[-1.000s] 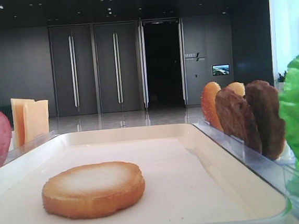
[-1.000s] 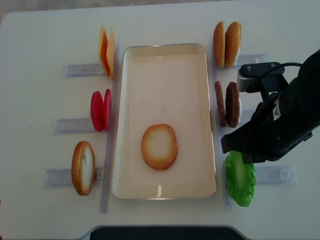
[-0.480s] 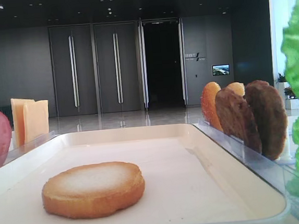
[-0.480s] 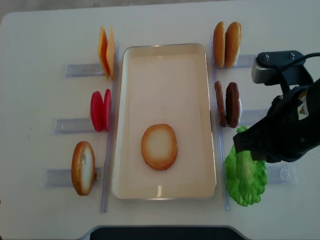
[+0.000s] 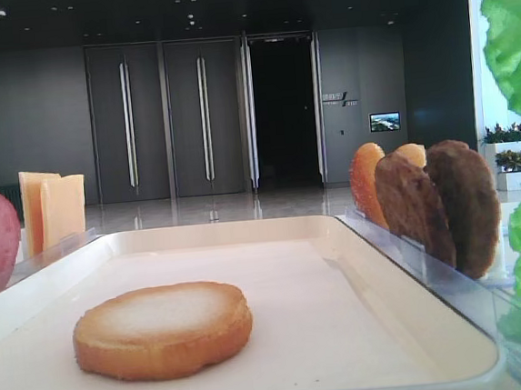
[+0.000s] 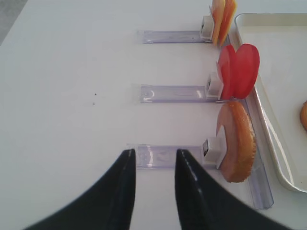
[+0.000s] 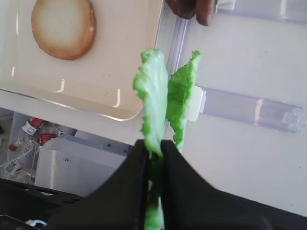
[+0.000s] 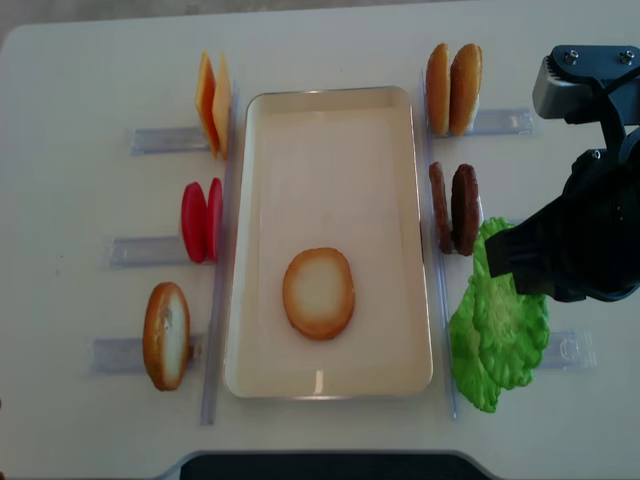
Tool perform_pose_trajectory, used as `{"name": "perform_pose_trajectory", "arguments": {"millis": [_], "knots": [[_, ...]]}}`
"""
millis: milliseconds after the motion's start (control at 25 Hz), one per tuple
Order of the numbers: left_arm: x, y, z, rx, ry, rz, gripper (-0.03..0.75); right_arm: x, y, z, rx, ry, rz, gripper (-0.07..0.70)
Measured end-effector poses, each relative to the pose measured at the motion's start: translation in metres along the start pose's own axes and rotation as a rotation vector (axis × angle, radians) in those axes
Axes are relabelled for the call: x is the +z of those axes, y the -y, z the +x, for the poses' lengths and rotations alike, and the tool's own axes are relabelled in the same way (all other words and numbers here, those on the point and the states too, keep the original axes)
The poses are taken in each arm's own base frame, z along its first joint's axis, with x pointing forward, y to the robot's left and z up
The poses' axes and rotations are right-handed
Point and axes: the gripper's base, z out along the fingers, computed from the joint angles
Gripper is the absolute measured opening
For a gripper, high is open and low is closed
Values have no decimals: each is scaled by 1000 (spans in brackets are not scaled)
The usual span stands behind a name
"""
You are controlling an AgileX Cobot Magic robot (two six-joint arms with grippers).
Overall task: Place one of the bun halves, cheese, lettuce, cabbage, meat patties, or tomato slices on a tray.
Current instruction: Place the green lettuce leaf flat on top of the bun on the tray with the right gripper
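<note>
My right gripper (image 7: 154, 146) is shut on the upper edge of a bright green lettuce leaf (image 7: 151, 103) and holds it in the air, right of the tray's near right corner. Another lettuce leaf (image 7: 183, 100) stands in its rack just beside it. From above, the held lettuce (image 8: 510, 310) hangs under the right arm (image 8: 585, 250). The cream tray (image 8: 330, 93) holds one bun half (image 8: 318, 292), pale face up. My left gripper (image 6: 154, 155) is open and empty above the table, left of a bun half (image 6: 237, 143) in its rack.
Clear racks line both long sides of the tray. Cheese (image 8: 212, 100), tomato slices (image 8: 201, 221) and a bun half (image 8: 166, 335) stand on the left. Two bun halves (image 8: 453, 88) and meat patties (image 8: 455, 208) stand on the right, close to the held leaf.
The right gripper has risen with the lettuce leaf, pulling it up out of its rack. The arm has shifted right and toward the far side. The tray and the left gripper are unchanged.
</note>
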Motion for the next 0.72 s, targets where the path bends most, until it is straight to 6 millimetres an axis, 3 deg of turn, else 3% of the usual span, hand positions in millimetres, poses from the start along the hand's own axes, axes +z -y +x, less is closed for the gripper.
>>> {"name": "perform_pose_trajectory", "arguments": {"millis": [160,440,720], "knots": [[0,0,0,0,0,0,219,0,-6,1,-13,-7,-56,64],[0,0,0,0,0,0,219,6,-42,2,-93,-11,-311,64],[0,0,0,0,0,0,219,44,-74,-17,-183,-88,-543,64]]}}
